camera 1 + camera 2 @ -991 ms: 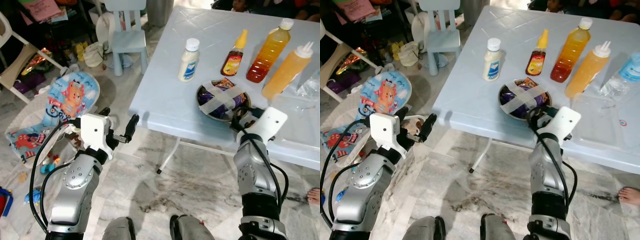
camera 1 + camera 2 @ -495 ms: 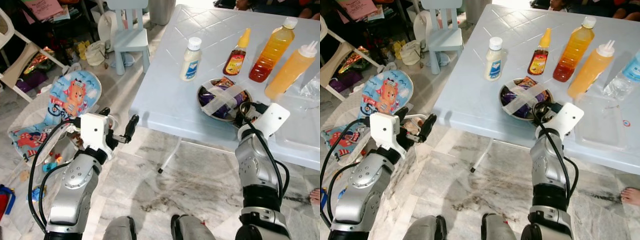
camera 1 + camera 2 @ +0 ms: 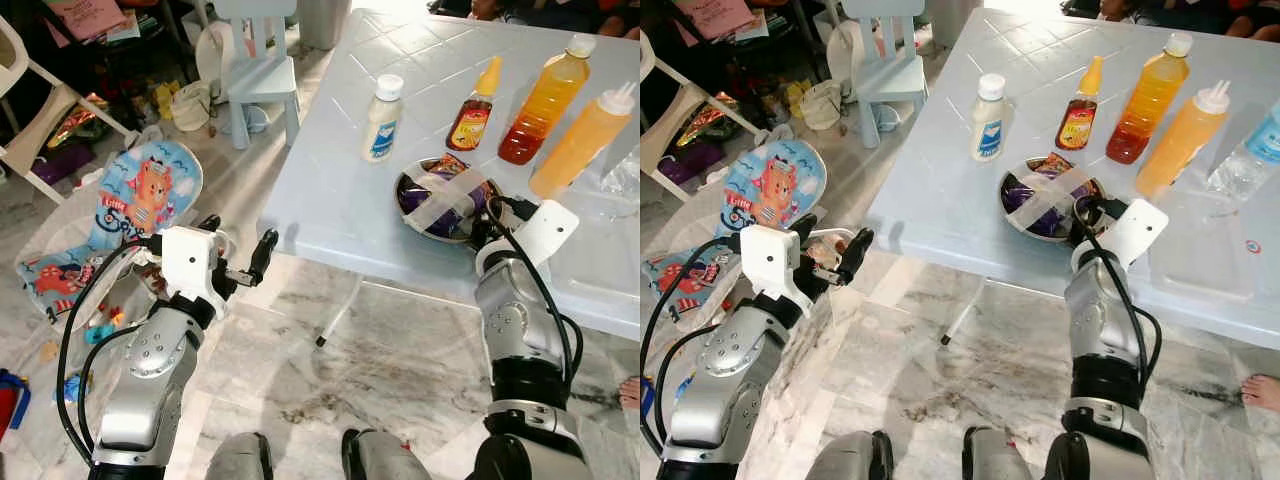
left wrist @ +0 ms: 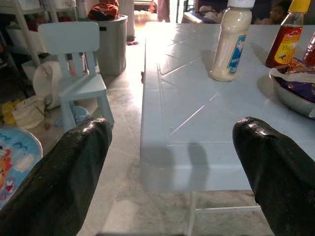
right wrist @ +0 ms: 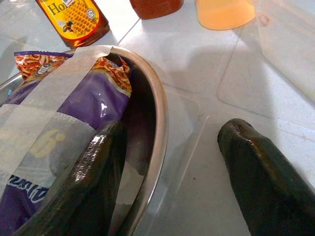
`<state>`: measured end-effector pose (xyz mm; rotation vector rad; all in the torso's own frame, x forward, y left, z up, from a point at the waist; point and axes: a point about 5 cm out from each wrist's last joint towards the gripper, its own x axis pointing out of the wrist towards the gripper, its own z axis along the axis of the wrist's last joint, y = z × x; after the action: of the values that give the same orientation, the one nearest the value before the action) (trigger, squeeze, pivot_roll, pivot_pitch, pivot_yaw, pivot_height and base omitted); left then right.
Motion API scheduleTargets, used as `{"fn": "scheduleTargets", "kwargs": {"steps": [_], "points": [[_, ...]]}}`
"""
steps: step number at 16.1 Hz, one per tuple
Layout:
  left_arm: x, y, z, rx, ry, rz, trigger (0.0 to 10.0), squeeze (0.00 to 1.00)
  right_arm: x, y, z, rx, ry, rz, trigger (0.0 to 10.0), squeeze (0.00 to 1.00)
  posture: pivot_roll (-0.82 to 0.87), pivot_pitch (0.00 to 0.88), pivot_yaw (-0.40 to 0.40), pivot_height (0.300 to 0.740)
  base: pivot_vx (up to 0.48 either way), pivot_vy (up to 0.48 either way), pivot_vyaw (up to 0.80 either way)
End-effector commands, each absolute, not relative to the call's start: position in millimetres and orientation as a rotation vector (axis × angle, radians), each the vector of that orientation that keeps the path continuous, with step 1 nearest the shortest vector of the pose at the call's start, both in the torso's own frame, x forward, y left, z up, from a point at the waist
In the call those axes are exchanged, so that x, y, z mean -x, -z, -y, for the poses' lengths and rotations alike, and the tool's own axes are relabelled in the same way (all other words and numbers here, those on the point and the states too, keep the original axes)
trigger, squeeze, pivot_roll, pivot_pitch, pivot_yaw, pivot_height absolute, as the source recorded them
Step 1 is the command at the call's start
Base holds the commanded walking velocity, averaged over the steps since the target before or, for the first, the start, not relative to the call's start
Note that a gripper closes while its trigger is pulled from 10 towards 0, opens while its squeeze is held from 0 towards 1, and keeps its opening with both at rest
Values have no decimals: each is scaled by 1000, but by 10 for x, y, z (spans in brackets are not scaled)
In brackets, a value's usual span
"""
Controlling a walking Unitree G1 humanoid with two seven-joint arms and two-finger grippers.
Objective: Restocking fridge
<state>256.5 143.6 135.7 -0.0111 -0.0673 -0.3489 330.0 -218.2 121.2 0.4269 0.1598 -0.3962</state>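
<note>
the right gripper (image 5: 162, 177) is spread wide astride the bowl (image 5: 160, 123) rim at its right edge, one finger inside against the snack bag (image 5: 59, 123), one outside on the table (image 3: 330, 190). the left gripper (image 3: 240, 262), also spread and empty, hangs off the table's near left corner, so the right arm is nearer.

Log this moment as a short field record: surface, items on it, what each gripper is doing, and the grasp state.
surface: light blue table
target: metal bowl holding taped purple snack packets
other items: mayonnaise bottle, honey bottle, two orange-liquid bottles, clear tray
right gripper: open, one finger inside the bowl, the other outside, straddling the rim
left gripper: open, off the table edge, holding nothing
grasp state: bowl not yet clamped
</note>
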Motion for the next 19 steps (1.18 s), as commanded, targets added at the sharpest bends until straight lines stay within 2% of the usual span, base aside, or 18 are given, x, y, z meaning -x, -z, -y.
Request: {"fn": "scheduleTargets", "kwargs": {"steps": [1,4,5,6,7,12,14,15,16,19], "points": [[-2558,-1375,-1431,-4,359,69,10000,0,-3313,-1176,2161,-461,370,-202,10000,0,-3,134,26,740,0,0,0],[-2565,-1376,-1429,-8,362,69,10000,0,-3345,-1207,2175,-484,338,-209,10000,0,-8,133,27,740,0,0,0],[-2564,-1372,-1427,-10,363,68,10000,0,-3364,-1207,2154,-529,313,-222,6745,0,-8,133,27,740,0,0,0],[-2564,-1371,-1426,-11,363,67,10000,0,-3366,-1201,2154,-531,316,-234,2510,0,-8,134,27,740,0,0,0],[-2563,-1368,-1425,-11,363,67,10000,0,-3367,-1195,2149,-559,317,-238,0,0,-8,134,27,740,0,0,0],[-2560,-1366,-1426,-13,363,65,10000,0,-3390,-1160,2147,-603,287,-297,0,0,-8,136,27,740,0,0,0],[-2567,-1368,-1416,-12,366,67,10000,0,-3405,-1172,2136,-611,264,-302,314,0,-12,136,27,740,0,0,0],[-2568,-1368,-1414,-12,366,68,10000,0,-3407,-1170,2129,-618,256,-309,39,0,-12,136,27,740,0,0,0],[-2569,-1366,-1410,-12,367,68,10000,0,-3412,-1162,2103,-617,232,-324,353,0,-16,136,24,740,0,0,0],[-2566,-1364,-1404,-10,364,69,10000,0,-3423,-1155,2064,-662,223,-341,78,0,-14,137,18,740,0,0,0]]}}
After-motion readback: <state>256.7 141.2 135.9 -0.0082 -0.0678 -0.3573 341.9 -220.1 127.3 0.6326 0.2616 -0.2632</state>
